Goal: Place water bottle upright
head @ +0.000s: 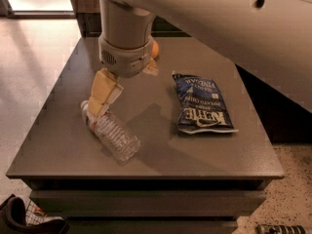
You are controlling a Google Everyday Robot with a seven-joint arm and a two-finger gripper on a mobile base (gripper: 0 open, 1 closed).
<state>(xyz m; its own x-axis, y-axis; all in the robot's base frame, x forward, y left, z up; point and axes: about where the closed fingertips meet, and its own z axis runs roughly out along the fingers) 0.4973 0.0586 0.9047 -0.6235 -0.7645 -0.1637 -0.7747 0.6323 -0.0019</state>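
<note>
The water bottle [113, 135] lies on its side on the dark grey table [53, 150], left of centre, with its cap pointing back left and its base toward the front edge. Its red-and-white label band is partly covered by my finger. My gripper [123, 89] hangs from the arm above the bottle's neck end. One cream-coloured finger [102, 95] hovers above the bottle's neck and label. The other finger [149, 68] shows only as a small tip behind the wrist, well apart from the first. The gripper is open and holds nothing.
A blue bag of Kettle chips [201, 104] lies flat on the table to the right of the bottle. A small orange object [155, 49] sits behind the wrist at the back. The table's front edge is close to the bottle's base.
</note>
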